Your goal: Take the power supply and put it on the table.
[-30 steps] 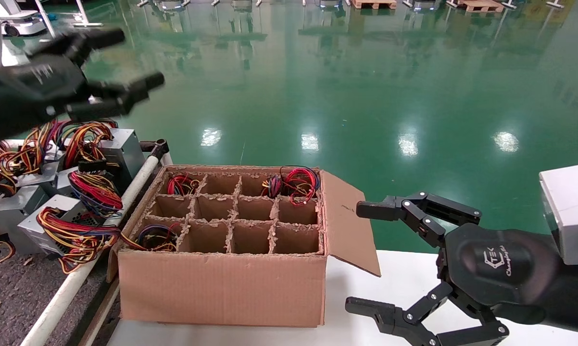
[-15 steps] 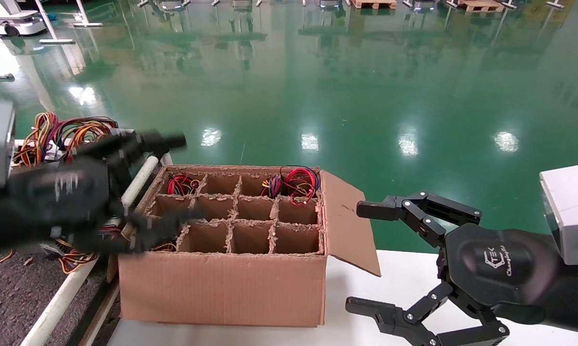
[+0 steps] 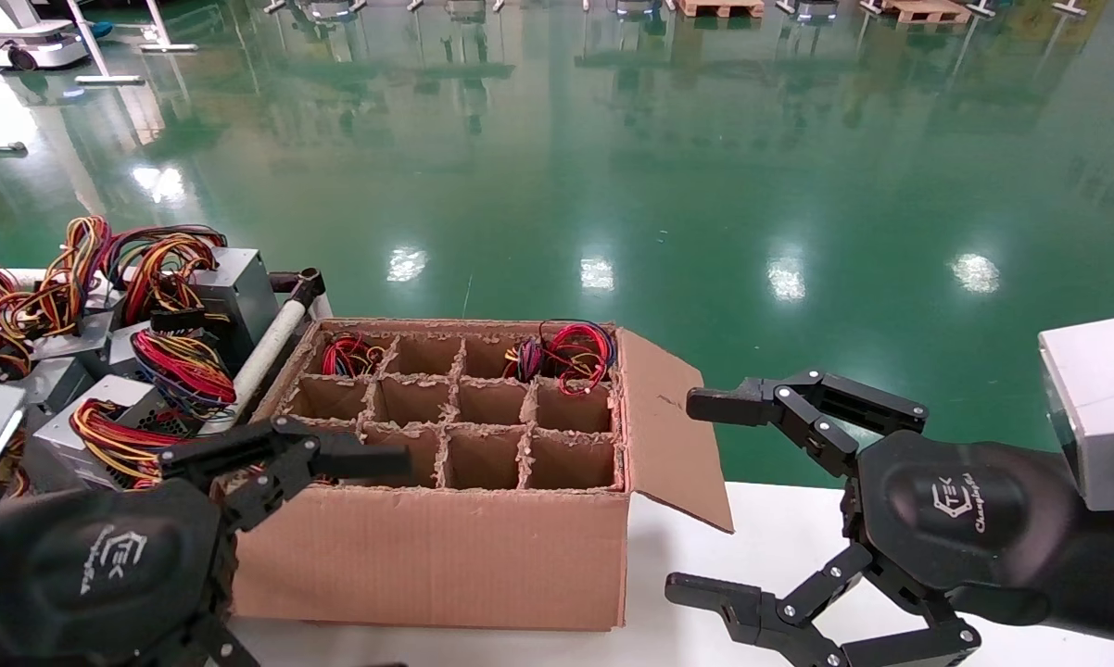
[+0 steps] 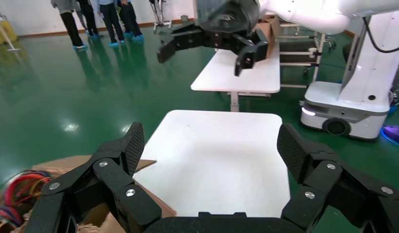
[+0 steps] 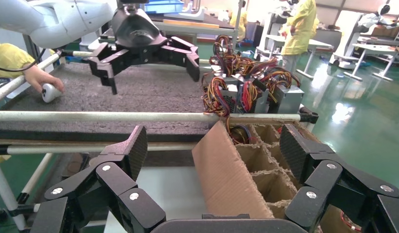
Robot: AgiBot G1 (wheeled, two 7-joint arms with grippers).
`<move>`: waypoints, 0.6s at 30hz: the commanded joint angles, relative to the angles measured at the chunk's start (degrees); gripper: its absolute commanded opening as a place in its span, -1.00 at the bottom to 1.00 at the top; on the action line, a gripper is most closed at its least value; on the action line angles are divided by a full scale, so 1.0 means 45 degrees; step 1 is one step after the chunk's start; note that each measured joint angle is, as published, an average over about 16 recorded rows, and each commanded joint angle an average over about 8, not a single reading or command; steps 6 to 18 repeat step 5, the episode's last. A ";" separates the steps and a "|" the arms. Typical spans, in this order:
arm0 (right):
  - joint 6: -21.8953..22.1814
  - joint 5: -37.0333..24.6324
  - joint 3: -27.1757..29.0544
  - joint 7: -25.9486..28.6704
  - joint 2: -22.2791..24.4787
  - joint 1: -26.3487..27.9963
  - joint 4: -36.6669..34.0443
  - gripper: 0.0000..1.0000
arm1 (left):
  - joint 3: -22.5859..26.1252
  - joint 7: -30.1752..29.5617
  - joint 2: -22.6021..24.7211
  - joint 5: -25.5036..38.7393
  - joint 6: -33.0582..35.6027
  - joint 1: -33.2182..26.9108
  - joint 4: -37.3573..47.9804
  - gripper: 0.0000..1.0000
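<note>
With released jaws, the left gripper (image 3: 335, 519) at lower left could snag wires or cardboard dividers reaching for the power supply (image 3: 297, 459) in the box's (image 3: 427, 556) near-left cell; the right gripper (image 3: 705, 496) hangs open, idle.

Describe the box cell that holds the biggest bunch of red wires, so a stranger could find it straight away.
Start at the brown cardboard box standing on the white tabletop, split into a grid of cells. Go to its far row and take the cell at the right end, next to the open flap. It is stuffed with looped red wires that rise above the rim, while the cells directly in front of it show only bare cardboard.
</note>
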 commanded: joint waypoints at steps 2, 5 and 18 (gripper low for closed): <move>0.0000 0.0000 0.0000 0.0000 0.0000 0.0000 0.0000 1.00 | -0.0003 0.0031 0.0009 -0.0005 -0.0026 -0.0026 0.0055 1.00; 0.0000 0.0001 0.0000 0.0000 0.0000 0.0000 0.0000 1.00 | -0.0003 0.0049 0.0026 0.0017 -0.0057 -0.0061 0.0107 1.00; 0.0000 0.0001 0.0000 0.0000 0.0000 0.0000 0.0000 1.00 | -0.0003 0.0049 0.0026 0.0017 -0.0057 -0.0061 0.0107 1.00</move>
